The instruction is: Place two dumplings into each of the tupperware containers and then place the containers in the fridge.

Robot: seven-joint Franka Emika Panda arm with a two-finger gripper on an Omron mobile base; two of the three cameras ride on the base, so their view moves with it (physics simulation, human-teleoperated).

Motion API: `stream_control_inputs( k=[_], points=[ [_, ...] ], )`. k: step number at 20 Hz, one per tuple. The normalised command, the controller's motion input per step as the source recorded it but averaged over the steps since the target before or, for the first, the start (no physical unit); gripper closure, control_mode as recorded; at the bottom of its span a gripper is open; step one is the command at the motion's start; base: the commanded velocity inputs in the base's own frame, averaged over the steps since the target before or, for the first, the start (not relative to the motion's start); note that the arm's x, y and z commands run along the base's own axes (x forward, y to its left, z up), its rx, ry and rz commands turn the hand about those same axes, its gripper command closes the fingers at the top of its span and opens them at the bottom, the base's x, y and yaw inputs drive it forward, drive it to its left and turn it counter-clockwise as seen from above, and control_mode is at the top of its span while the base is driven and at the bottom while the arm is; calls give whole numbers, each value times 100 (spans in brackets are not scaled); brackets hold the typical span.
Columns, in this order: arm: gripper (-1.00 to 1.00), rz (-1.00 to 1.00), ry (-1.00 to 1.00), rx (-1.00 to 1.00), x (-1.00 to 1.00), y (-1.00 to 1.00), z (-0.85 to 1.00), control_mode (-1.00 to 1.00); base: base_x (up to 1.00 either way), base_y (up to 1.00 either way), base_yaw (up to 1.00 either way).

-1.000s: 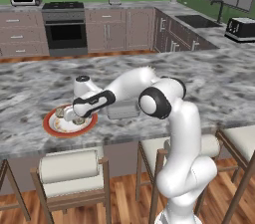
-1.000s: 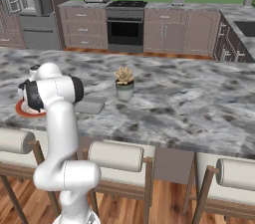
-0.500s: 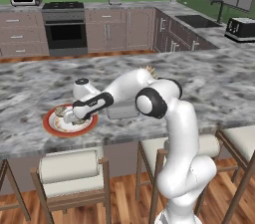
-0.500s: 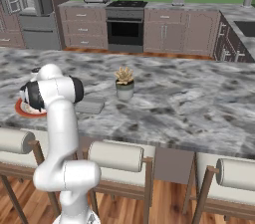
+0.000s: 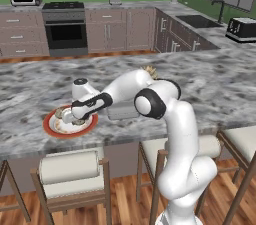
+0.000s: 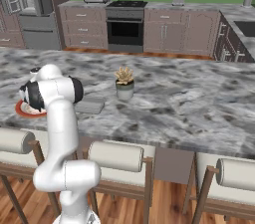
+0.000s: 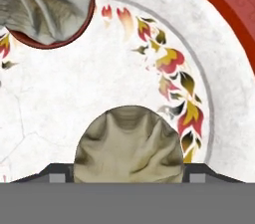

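Dumpling sits between our gripper tips on the plate; we cannot tell whether they pinch it.

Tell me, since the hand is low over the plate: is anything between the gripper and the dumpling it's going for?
Nothing visible is. In the hand view the near dumpling sits between the finger tips, on the plate. A second dumpling lies farther off on the plate, out of the way. The gripper may already have clamped it.
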Motion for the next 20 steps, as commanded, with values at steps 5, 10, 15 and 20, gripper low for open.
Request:
stream_control_inputs(
  k=[5,10,15,20],
  points=[
    [100,-2,-5,0,0,0,10,-100,0,0,0],
    [100,-7,0,0,-16,-30,62,-100,0,0,0],
    [100,-11,0,0,-14,-80,46,-100,0,0,0],
    [100,-19,1,0,-3,-99,11,-100,0,0,0]
  ],
)
